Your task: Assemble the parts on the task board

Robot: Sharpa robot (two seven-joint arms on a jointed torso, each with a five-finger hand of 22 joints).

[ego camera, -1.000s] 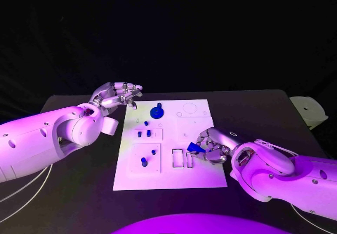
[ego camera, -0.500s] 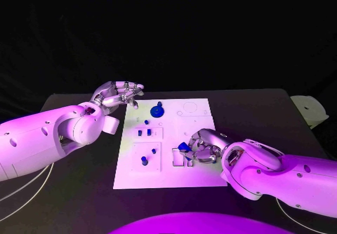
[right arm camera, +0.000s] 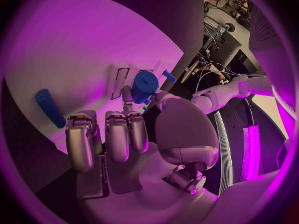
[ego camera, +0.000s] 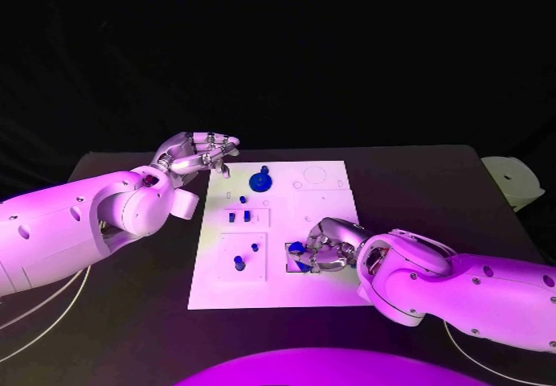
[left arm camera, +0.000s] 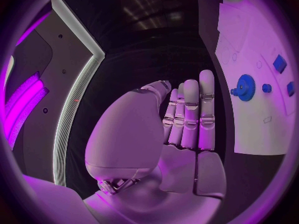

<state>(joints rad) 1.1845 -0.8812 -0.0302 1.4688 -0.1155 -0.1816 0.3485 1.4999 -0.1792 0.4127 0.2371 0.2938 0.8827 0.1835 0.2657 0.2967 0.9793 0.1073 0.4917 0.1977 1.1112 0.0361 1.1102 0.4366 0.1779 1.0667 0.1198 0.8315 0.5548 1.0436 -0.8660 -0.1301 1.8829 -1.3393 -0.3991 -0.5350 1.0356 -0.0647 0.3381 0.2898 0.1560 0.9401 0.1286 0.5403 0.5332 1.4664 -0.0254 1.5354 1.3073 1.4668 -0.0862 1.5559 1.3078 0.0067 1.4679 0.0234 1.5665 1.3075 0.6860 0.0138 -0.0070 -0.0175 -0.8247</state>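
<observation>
The white task board (ego camera: 336,289) lies in the middle of the black table. My right hand (ego camera: 325,248) is low over its near middle and pinches a small blue part (ego camera: 300,262) right above the two narrow slots (ego camera: 293,259). The right wrist view shows that blue part (right arm camera: 144,87) between the thumb and a finger, close to the slots (right arm camera: 121,82), and a long blue piece (right arm camera: 50,108) lying on the board. My left hand (ego camera: 203,153) hovers at the board's far left corner and holds nothing. A blue gear (ego camera: 259,185) stands on the far part of the board.
Small blue parts sit in the recesses on the board's left half (ego camera: 239,218) (ego camera: 240,264). The left wrist view shows the gear (left arm camera: 244,87) and the board's edge (left arm camera: 249,134) beside my left hand (left arm camera: 187,119). A white object (ego camera: 510,183) stands at the table's right edge.
My right hand has carried the blue part leftward, from right of the slots to directly over them, and lower. The left hand has stayed where it was.
</observation>
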